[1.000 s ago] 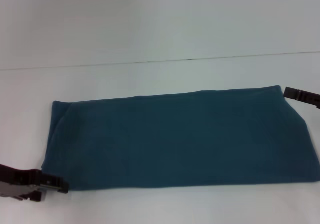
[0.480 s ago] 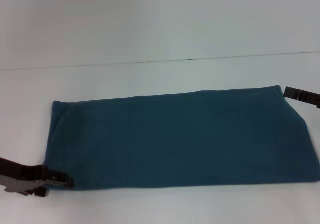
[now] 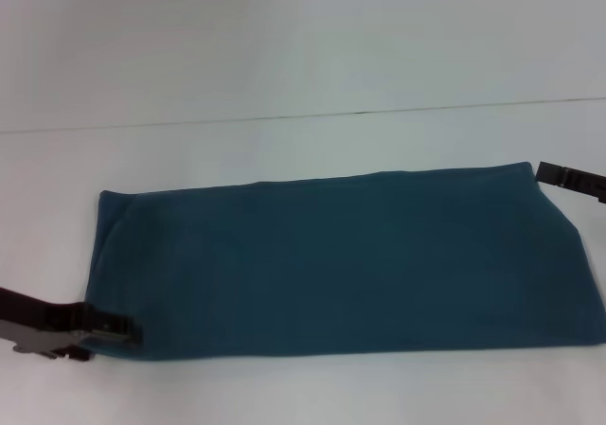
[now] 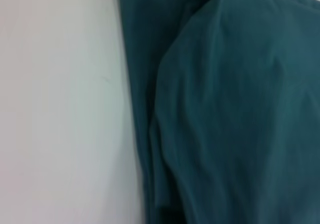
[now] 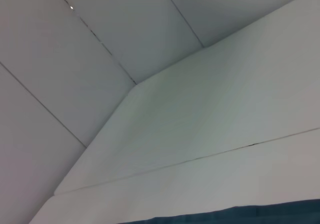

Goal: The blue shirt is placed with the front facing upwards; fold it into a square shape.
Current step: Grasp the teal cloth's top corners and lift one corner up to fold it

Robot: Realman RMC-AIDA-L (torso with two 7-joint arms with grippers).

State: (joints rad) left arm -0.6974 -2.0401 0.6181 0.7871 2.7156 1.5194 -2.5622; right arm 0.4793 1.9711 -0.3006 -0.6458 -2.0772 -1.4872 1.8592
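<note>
- The blue shirt [image 3: 341, 259], folded into a long band, spans the frame's middle.
- Left gripper [image 3: 123, 331] touches its lower-left corner; grip cannot be told.
- Right gripper [image 3: 568, 179] sits beside its upper-right corner; grip cannot be told.

Blue shirt [image 3: 341, 259]: right end cut off by head-view edge; lettering and neckline not visible. Left gripper [image 3: 123, 331] at shirt's near-left corner, right gripper [image 3: 554, 173] beside far-right corner: fingertip detail too small; arms out of frame.
</note>
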